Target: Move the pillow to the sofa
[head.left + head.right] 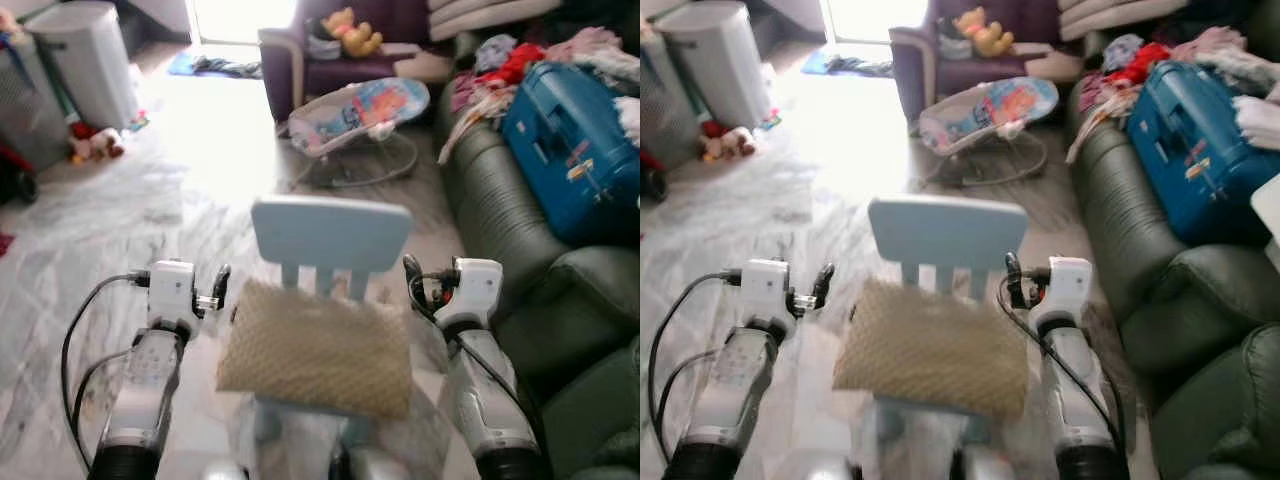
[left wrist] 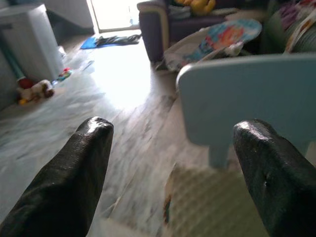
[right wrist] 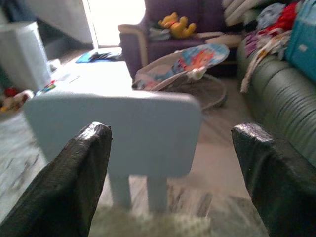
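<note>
Left gripper and right gripper, both with fingers spread, flank the pillow at its 9 and 3 o'clock, not touching. The pillow lies on the blue chair. Risk: uneven closing may tip the chair or drop the soft pillow. Both forearms extend forward, level. The sofa stands at 2 o'clock.

Right end effector with its two black fingers spread wide apart, pale blue chair backrest just ahead between them, edge of tan pillow beneath, baby bouncer beyond, purple armchair holding yellow plush toy farther off
</note>
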